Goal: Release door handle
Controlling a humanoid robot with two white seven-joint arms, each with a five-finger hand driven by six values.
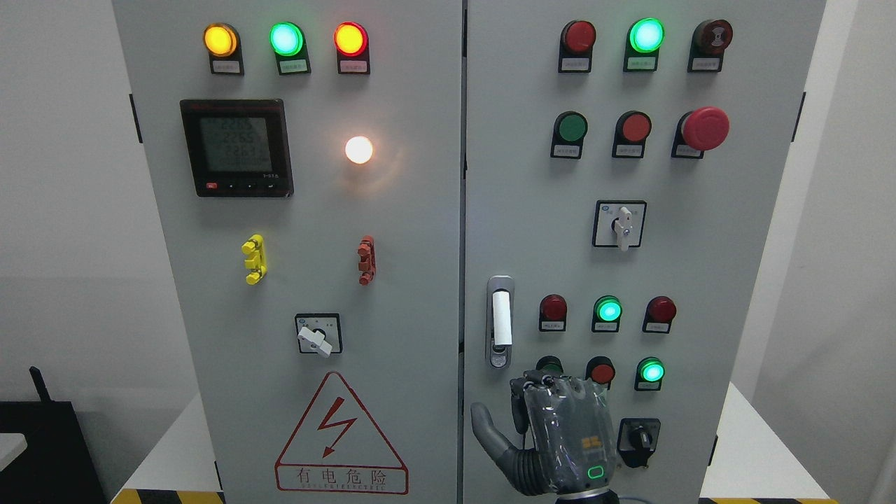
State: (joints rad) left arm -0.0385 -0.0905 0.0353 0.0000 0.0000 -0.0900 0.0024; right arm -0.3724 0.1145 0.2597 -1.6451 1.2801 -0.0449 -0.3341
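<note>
my right hand point(560, 434) hung low before the right door point(700, 245) of the cabinet, near its bottom edge, back toward the camera, fingers point(553, 385) curled over and thumb out to the side, holding nothing. the door handle point(500, 320) sat just above it, apart from it, close by that door's left edge, beside the seam with the left door point(294, 315).
</note>
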